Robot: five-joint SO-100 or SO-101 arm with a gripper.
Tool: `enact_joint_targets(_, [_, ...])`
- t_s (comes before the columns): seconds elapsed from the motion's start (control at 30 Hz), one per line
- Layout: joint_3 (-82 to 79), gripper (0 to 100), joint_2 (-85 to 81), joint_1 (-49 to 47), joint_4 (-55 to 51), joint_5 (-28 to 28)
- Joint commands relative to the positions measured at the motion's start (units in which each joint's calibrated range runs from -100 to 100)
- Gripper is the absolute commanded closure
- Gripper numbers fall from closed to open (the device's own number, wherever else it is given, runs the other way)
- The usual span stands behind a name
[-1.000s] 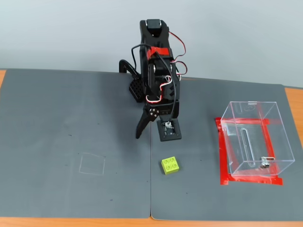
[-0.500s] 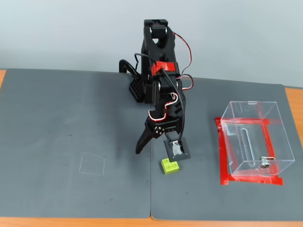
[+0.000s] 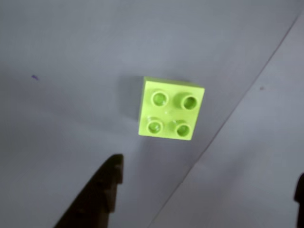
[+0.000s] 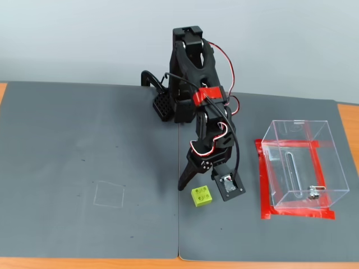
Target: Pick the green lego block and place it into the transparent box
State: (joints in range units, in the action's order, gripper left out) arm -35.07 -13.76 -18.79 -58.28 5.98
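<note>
The green lego block [image 4: 202, 195] lies studs up on the grey mat, beside the seam between two mats. In the wrist view the block [image 3: 171, 108] sits centred, ahead of the fingers. My gripper [image 4: 206, 188] is open and empty, pointing down just above the block, with one finger on each side of it. In the wrist view the gripper [image 3: 207, 178] shows a dark finger at the lower left and a sliver of the other at the right edge. The transparent box [image 4: 325, 140] stands to the right on red tape, apart from the gripper, and holds no block.
The arm's base [image 4: 182, 106] stands at the back middle of the mat. A faint square outline [image 4: 109, 194] is drawn on the left mat. The wooden table edge [image 4: 348, 120] shows at the far right and along the front.
</note>
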Motion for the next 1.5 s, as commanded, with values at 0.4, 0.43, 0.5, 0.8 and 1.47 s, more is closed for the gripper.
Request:
enact_joint_targets(0.4, [8.3, 60, 7.2, 0.2, 0.6, -0.2])
enact_joint_targets(0.43, [8.6, 60, 7.8, 0.2, 0.6, -0.2])
enact_joint_targets(0.5, [9.4, 61, 9.0, 0.1, 0.6, -0.2])
enact_joint_targets(0.8, [12.3, 61, 13.8, -0.2, 0.6, -0.1])
enact_joint_targets(1.47, [12.4, 61, 19.1, 0.1, 4.3, 0.1])
